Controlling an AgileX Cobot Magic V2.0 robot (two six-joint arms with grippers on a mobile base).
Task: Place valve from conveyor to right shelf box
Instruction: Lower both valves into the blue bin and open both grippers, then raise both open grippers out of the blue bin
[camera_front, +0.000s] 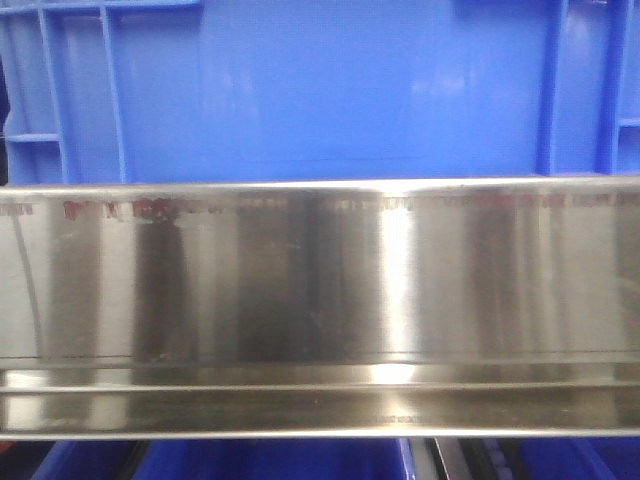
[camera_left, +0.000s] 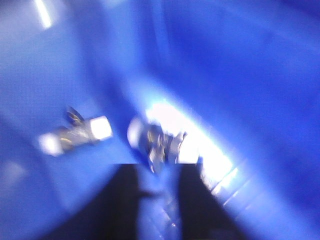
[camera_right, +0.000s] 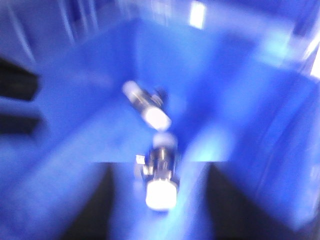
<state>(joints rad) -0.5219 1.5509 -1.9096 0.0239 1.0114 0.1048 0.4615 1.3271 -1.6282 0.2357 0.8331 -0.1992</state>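
Both wrist views are blurred and look into blue boxes. In the left wrist view my left gripper (camera_left: 156, 170) has its dark fingers (camera_left: 120, 200) apart, with a silvery valve (camera_left: 157, 142) lying just beyond the tips on the box floor (camera_left: 100, 175). A second valve (camera_left: 75, 132) lies to its left. In the right wrist view my right gripper (camera_right: 162, 169) is wide open. A valve (camera_right: 160, 175) with a white cap lies between its fingers (camera_right: 95, 205), touching neither. Another valve (camera_right: 147, 107) lies farther in. The conveyor is out of view.
The front view shows only a blue box wall (camera_front: 300, 90) above a shiny steel shelf rail (camera_front: 320, 290), with more blue boxes (camera_front: 270, 462) below. Blue box walls (camera_right: 250, 125) rise close around both grippers.
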